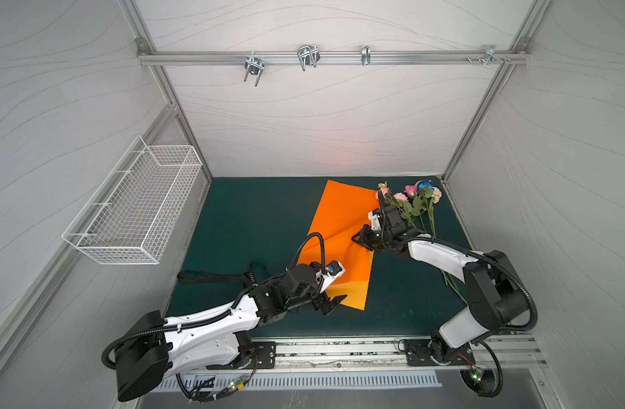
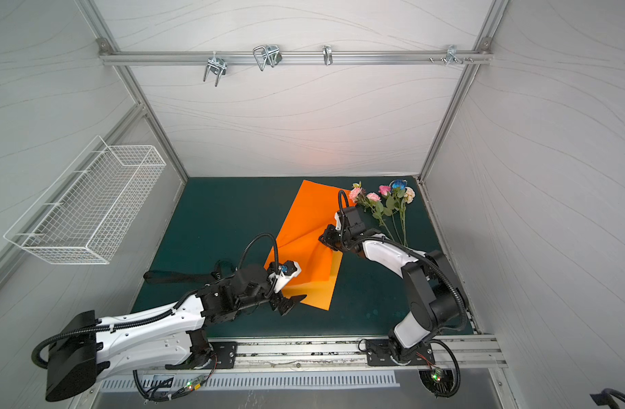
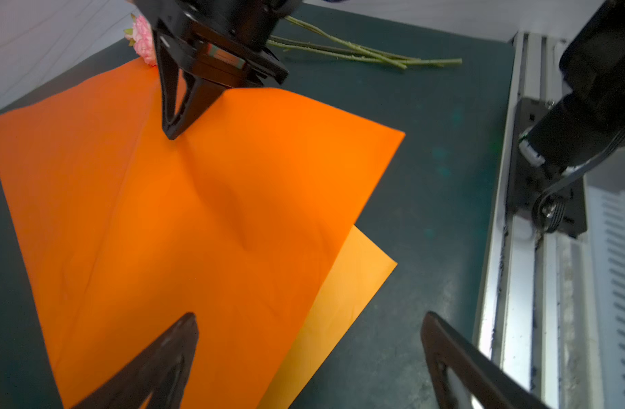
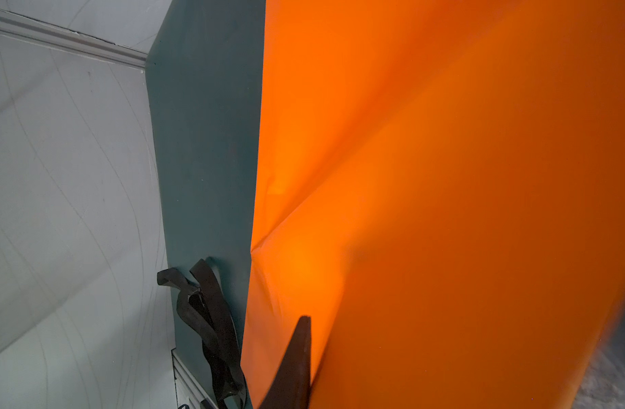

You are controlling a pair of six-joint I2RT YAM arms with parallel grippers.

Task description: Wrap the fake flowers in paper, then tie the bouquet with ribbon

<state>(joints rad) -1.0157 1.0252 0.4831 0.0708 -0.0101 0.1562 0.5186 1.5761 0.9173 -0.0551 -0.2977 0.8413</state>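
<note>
Bouquet of fake flowers (image 1: 413, 203) is lying untied on the green mat (image 1: 251, 219), far right side. Blooms are pointing at the back wall and stems are running toward the front under the right arm. Nearest blooms are sitting just beside the far corner of the orange paper (image 1: 339, 219); nothing is gripping them

Right gripper (image 3: 173, 131) is pinching the paper near its right edge: tips together, sheet tenting up to them. Left gripper (image 3: 309, 315) is hanging over the near corner, jaws wide apart, holding nothing. Black ribbon (image 4: 212, 311) is lying loose on the mat off the paper's left side, well apart from the flowers

Reading this as paper prep before wrapping; the tie is not started. For this step:
- keeping the lift low and the pull slow, as a thin sheet is likely to be creasing or slipping out of a narrow pinch
- bringing the left jaws to the raised right edge, beside the right gripper, so the sheet is not sliding
- watching the right forearm: it is crossing over the stems and could be dragging them
</note>
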